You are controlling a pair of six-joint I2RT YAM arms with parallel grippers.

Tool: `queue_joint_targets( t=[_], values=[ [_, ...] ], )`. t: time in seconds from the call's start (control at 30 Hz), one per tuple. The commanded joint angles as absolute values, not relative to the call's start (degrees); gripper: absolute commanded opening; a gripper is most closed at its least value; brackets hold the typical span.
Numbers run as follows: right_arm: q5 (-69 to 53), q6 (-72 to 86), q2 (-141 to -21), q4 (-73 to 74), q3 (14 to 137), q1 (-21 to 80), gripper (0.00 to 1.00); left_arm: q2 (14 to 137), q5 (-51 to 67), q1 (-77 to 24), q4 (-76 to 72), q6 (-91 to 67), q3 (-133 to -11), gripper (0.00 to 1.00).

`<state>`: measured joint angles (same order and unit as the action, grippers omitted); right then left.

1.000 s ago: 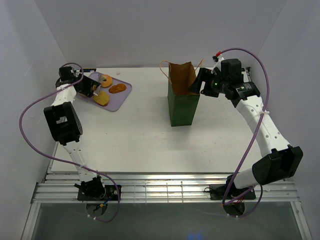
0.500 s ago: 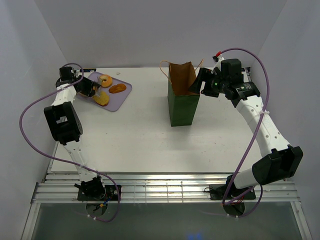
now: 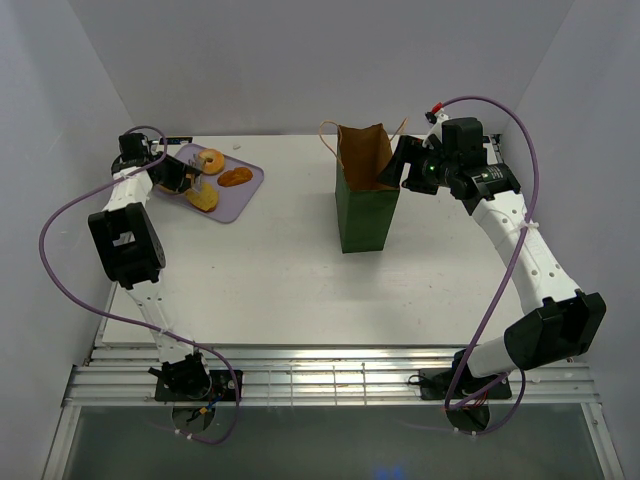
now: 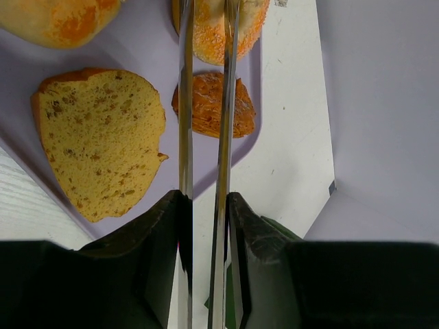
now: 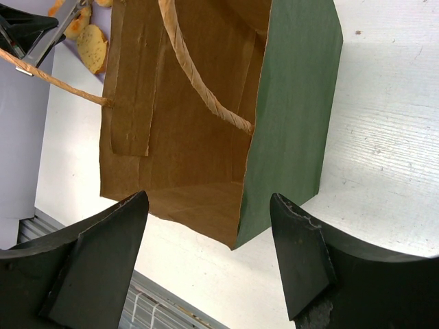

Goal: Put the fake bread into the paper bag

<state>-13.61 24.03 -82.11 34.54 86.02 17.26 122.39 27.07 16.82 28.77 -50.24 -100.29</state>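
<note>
The fake bread lies on a lilac tray (image 3: 228, 206) at the far left. In the left wrist view I see a sugared ring doughnut (image 4: 248, 24), a dark brown oval (image 4: 206, 103), a flat yellowish slice (image 4: 103, 140) and a lumpy bun (image 4: 58, 17). My left gripper (image 4: 204, 199) is shut on thin metal tongs (image 4: 185, 137), whose blades reach over the doughnut; their tips are out of view. The dark green paper bag (image 3: 365, 215) stands open mid-table. My right gripper (image 5: 206, 253) is open, its jaws either side of the bag's upper right corner (image 5: 295, 103).
The bag's tan string handles (image 5: 206, 96) stand up at the sides of its open mouth. White walls close in the table at the back and both sides. A slatted metal rail (image 3: 330, 375) runs along the near edge by the arm bases.
My left gripper with the tongs has shifted slightly over the tray. The right arm and the bag have not moved.
</note>
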Motion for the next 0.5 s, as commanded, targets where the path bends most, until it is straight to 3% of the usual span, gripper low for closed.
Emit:
queue_joint_targets(
  t=[0.0,0.13,0.47],
  values=[
    [-13.27,23.73,-81.65,33.49,87.28,17.23,0.77,121.38,28.21,17.14,28.83,-49.57,-102.13,0.17],
    [-13.45,23.47,-81.48,33.49,86.84,17.31,0.77,119.8,28.3,17.14,28.83,-49.48,-100.47,0.05],
    [-13.89,22.5,-81.83,33.4,86.75,17.23,0.78,115.05,27.33,17.31,29.09,-49.92,-98.35,0.0]
  ],
)
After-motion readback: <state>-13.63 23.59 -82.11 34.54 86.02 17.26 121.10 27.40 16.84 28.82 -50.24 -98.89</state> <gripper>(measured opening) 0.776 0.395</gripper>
